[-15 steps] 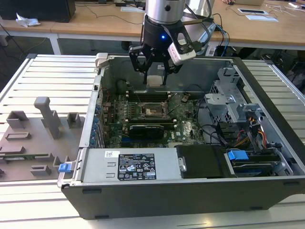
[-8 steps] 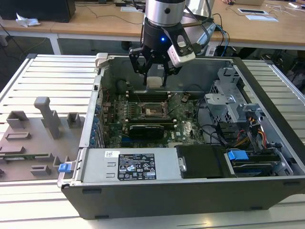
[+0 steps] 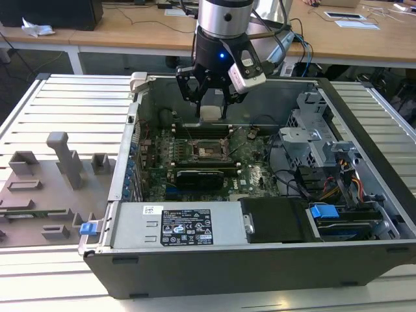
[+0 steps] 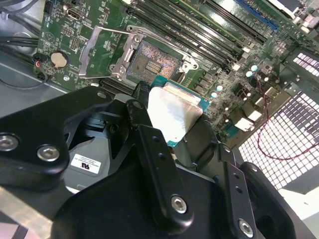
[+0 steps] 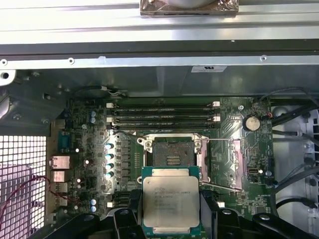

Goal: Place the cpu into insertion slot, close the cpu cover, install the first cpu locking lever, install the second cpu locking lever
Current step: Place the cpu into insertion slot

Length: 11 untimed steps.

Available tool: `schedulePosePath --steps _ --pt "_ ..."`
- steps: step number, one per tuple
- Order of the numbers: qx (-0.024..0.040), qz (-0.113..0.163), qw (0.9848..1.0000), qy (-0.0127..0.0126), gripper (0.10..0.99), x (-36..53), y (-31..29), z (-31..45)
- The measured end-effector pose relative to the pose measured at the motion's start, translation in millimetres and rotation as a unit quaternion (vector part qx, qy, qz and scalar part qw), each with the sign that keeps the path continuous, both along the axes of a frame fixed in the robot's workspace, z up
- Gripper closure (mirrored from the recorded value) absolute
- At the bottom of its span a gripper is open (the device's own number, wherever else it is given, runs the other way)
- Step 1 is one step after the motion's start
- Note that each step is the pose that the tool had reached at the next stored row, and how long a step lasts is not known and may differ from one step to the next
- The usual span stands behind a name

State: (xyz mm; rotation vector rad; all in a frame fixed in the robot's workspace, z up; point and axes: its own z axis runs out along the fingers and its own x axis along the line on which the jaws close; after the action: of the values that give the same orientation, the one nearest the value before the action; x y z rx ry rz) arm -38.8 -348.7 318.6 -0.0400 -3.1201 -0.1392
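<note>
The pincer (image 5: 171, 221) holds the cpu (image 5: 171, 199) by 2 edges near the open slot (image 5: 173, 155); a tilted or offset descent could crush its contacts.

Mid-frame, the black gripper (image 4: 170, 118) clamps the small flat silver-grey square cpu (image 4: 175, 113) near the dark square insertion slot (image 4: 155, 62), whose thin silvery metal cpu cover (image 4: 89, 51) stands swung open over the green motherboard (image 4: 55, 30).
</note>
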Motion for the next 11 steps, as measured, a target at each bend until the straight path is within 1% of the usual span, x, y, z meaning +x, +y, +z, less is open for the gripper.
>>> schedulePosePath --steps 11 --pt "0.0 0.0 1.0 0.0 0.545 0.0 0.0 -3.9"
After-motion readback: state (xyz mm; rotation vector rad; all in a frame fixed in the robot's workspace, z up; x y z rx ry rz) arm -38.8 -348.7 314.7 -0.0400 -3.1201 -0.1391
